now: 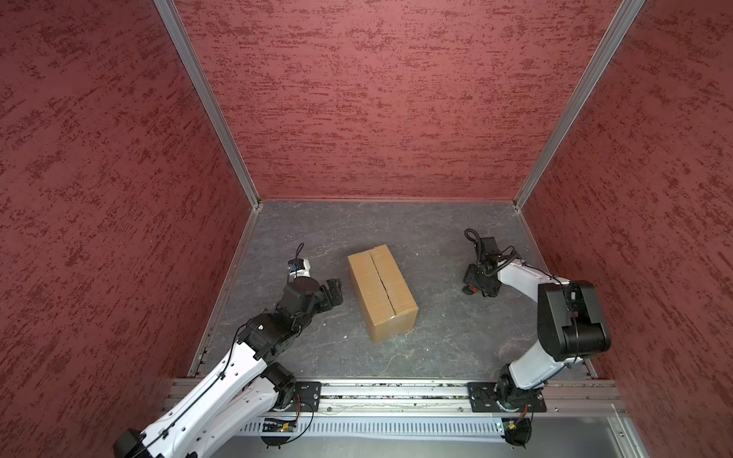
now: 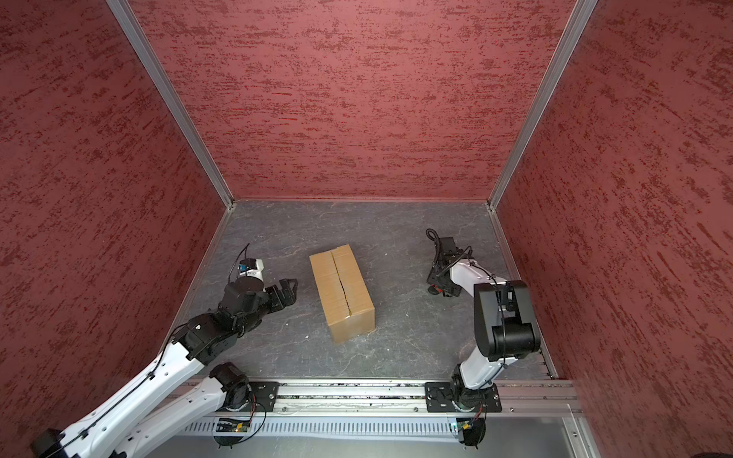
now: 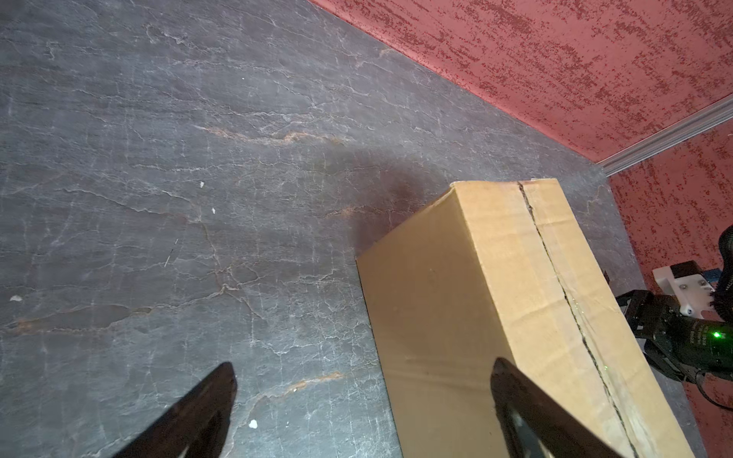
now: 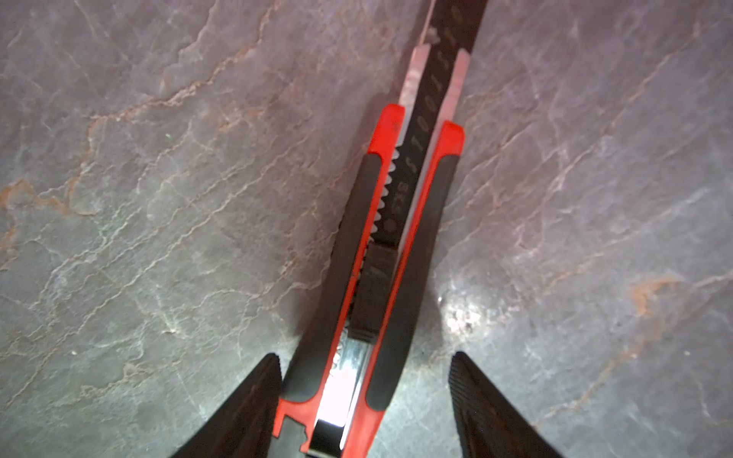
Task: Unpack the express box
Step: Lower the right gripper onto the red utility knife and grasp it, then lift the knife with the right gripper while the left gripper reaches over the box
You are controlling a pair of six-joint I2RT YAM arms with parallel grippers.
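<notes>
An aluminium rail (image 1: 396,390) spans the near edge and carries both arm bases. Beyond it lies the table (image 1: 436,349), a dark grey slate-pattern slab with pale and rust-coloured veins and a few white specks. The left gripper (image 1: 334,291) stands wide open and empty, just left of the box (image 1: 382,291) and clear of it. The box sits mid-table between the grippers, flaps shut, its top seam running near to far, slightly skewed. The right gripper (image 4: 365,355) hangs at slab level well right of the box, jaws partly open astride a red-and-black knife (image 4: 400,206) lying on the slab. One finger meets the handle; the other stands clear. Red textured walls (image 1: 377,99) close three sides, with aluminium posts (image 1: 206,99) at the far corners.
</notes>
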